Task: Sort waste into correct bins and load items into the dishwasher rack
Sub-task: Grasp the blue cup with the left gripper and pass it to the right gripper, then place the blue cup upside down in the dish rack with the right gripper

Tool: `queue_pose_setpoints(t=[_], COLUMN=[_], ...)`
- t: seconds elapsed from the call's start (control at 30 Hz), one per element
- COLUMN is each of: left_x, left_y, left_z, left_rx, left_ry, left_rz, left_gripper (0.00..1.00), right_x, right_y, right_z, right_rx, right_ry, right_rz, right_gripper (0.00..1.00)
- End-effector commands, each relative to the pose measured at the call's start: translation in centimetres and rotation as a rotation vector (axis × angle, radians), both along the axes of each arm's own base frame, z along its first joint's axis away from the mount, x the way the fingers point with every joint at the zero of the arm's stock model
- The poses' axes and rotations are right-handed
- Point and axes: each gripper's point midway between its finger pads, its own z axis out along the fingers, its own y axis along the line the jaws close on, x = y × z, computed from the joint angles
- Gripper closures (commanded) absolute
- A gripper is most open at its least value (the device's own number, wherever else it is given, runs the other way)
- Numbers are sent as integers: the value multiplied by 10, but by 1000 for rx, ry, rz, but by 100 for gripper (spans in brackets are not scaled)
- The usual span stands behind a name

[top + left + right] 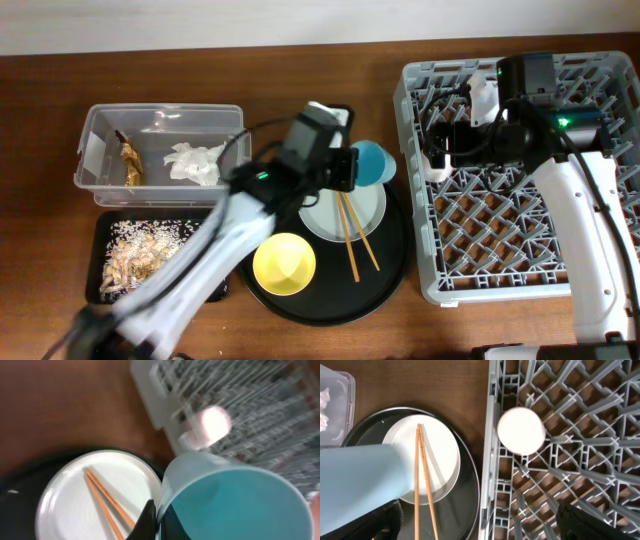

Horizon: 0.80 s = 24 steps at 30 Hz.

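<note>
Blue cup (pixel 235 505) fills the left wrist view, tilted, its mouth turned toward the camera, between the pale plate (pixel 75 495) and the dishwasher rack (pixel 500 230). Left claw (pixel 348 168) is closed on the cup's wall at the rim, one finger outside and its partner apparently inside (a thin, one-sided hold). Risk one: with so little wall gripped, the cup could pivot or slip on the lift and drop onto the plate, scattering the chopsticks (pixel 107 502) lying across it. Risk two: the hanging body could catch the rack's side wall if carried across too low. Risk three: the right claw (pixel 490 525), jaws wide apart and holding nothing, hangs over the rack's edge just beside the pink cup (pixel 521 431), which stands in the rack. Both arms meet at that corner, so a direct path invites contact between them. Yellow bowl (pixel 284 264) sits on the round black tray (pixel 390 260), unhandled.
</note>
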Motion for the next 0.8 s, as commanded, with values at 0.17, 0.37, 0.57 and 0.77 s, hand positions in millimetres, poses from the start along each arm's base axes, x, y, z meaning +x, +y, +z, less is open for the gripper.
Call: queue_pose_setpoints(t=[0.17,0.37,0.57,0.77], left_x=[-64,-65,-74,-78], left_y=[76,98,61,49], left_z=[127,140,132,139], left_rx=[-514,-602,-521,-519], left_ry=[58,13,-5,-56], left_rz=[-320,-403,-459,-512], left_gripper=[100,100,100,100], right_x=[-25,-73,-100,-116], right_y=[42,128,160,176], right_z=[8,116,135,135], right_rx=[297,928,1022,1036], right_ry=[142,-189,-236,-214], right_rz=[-21,727,914,985], right_gripper=[2,2,1,12])
